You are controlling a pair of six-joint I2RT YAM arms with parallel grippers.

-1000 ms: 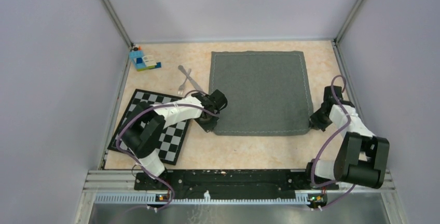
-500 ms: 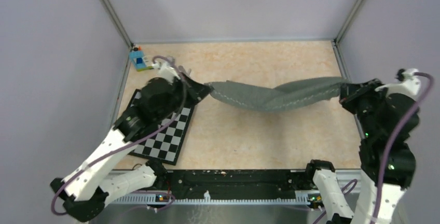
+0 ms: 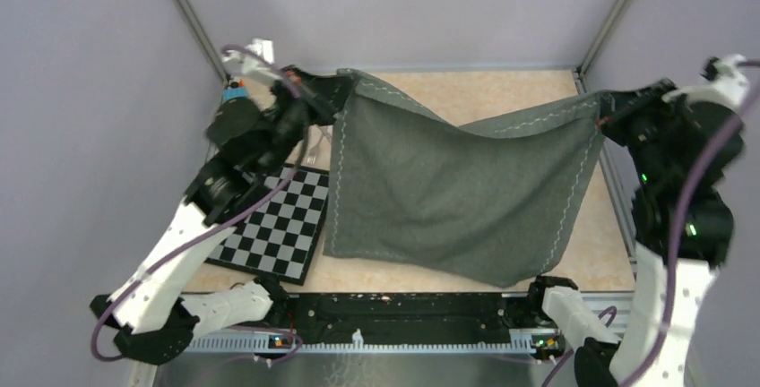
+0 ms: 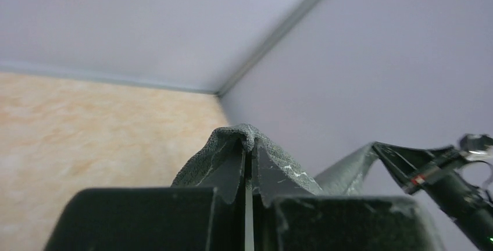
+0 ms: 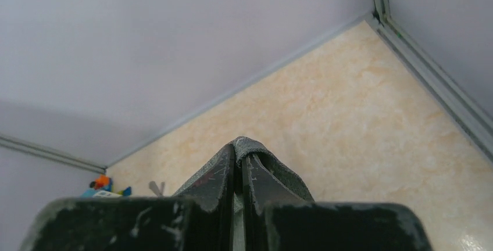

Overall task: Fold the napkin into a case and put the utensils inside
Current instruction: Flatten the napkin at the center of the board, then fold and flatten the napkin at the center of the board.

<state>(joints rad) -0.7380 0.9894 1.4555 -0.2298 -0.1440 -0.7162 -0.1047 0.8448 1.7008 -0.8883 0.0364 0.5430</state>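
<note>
Though vague overhead, pincer [image 4: 249, 153] on napkin [image 4: 200, 164]

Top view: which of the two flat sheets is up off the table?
The dark grey napkin: it hangs from the left gripper and right gripper, while the checkered mat lies flat on the table.

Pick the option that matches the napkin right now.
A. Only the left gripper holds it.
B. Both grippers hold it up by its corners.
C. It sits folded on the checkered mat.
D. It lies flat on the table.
B: the left gripper and the right gripper each pinch a corner of the napkin, which hangs sagging between them above the table.
</note>
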